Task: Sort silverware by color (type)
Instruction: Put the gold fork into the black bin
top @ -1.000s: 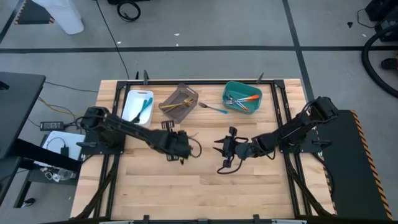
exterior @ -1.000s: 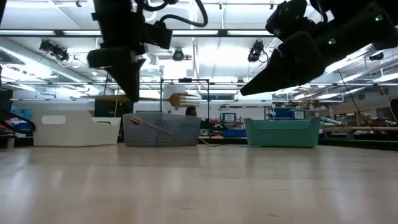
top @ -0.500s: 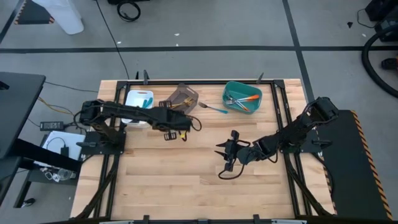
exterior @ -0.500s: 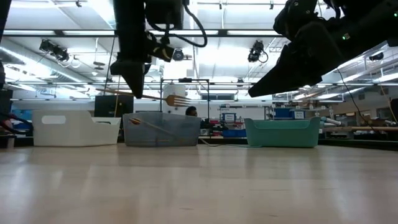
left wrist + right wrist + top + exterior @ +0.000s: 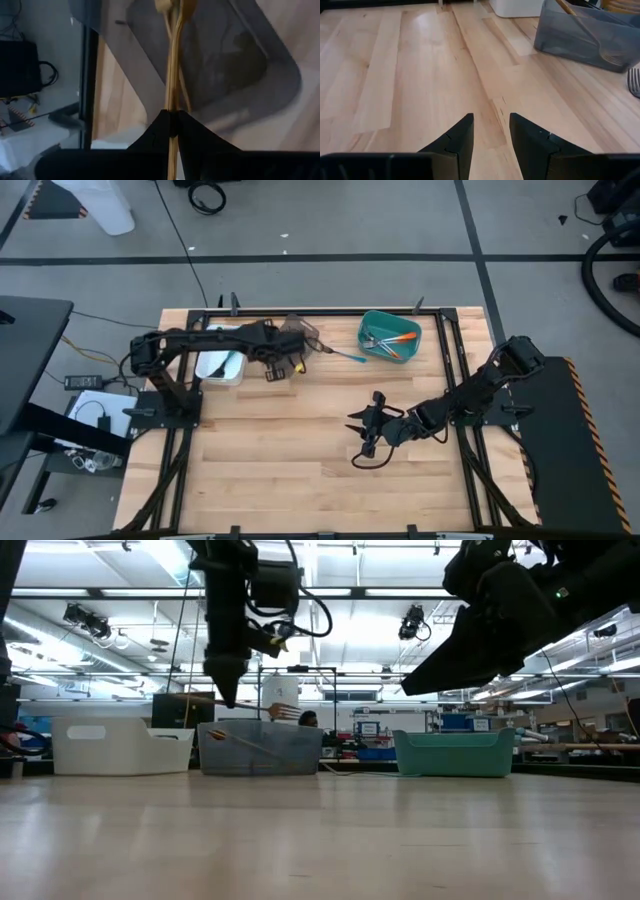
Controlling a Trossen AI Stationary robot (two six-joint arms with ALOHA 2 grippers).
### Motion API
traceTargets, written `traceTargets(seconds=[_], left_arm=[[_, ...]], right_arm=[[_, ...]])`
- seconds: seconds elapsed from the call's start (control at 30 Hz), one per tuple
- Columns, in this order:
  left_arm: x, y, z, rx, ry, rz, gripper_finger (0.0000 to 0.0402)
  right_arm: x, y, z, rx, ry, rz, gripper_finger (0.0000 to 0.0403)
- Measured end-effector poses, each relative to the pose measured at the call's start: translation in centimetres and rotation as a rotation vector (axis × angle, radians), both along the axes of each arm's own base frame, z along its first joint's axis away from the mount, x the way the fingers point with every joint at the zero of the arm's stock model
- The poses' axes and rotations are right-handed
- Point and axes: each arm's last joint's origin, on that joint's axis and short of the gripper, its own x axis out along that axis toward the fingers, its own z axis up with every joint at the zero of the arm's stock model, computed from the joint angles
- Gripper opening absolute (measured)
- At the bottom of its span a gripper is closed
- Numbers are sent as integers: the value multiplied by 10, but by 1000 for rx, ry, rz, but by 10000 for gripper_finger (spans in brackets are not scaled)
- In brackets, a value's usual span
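Here we are with the left gripper [image 5: 172,122] pinched tight on a tan wooden fork [image 5: 171,75], and we can see the slim handle running straight out from between the fingers, its long axis in line with the reach of the arm. The fork hangs directly over the grey-brown bin [image 5: 290,337], and from table height its tines [image 5: 285,711] show level, just above that bin's rim. Inside the bin we make out at least one more wooden piece lying diagonally. So the relation that matters: the bin sits right beneath the held fork, nothing between them, and our guess is that letting go is what comes next, with the fork's length needing to fall inside the walls rather than across the rim. Beside the grey-brown bin, toward the left arm's base, sits the white bin [image 5: 222,366] with blue-handled pieces; on the other side, the teal bin [image 5: 390,336] holds orange and blue ones. One blue-handled fork [image 5: 342,355] lies loose on the table between the grey-brown and teal bins. The right gripper [image 5: 362,426] waits well away from the grey-brown bin, fingers partly open and empty over bare wood.
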Motion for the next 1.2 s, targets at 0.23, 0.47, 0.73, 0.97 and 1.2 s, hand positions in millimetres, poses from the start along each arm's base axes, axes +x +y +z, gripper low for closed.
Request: traceTargets(seconds=[0.23, 0.47, 0.73, 0.97, 1.2], left_arm=[[6, 28, -2, -49, -122, 8, 25], [8, 43, -15, -53, -89, 7, 25], [13, 46, -20, -42, -100, -59, 25], [13, 48, -20, -43, -106, -64, 25], [17, 48, -27, -51, -102, -49, 62]], right_arm=[[0, 1, 0, 13, -4, -4, 136], [-1, 1, 0, 11, 1, -2, 136], [-1, 2, 0, 13, -7, 0, 136], [-1, 2, 0, 12, -5, 1, 136], [-1, 2, 0, 12, -5, 2, 136]])
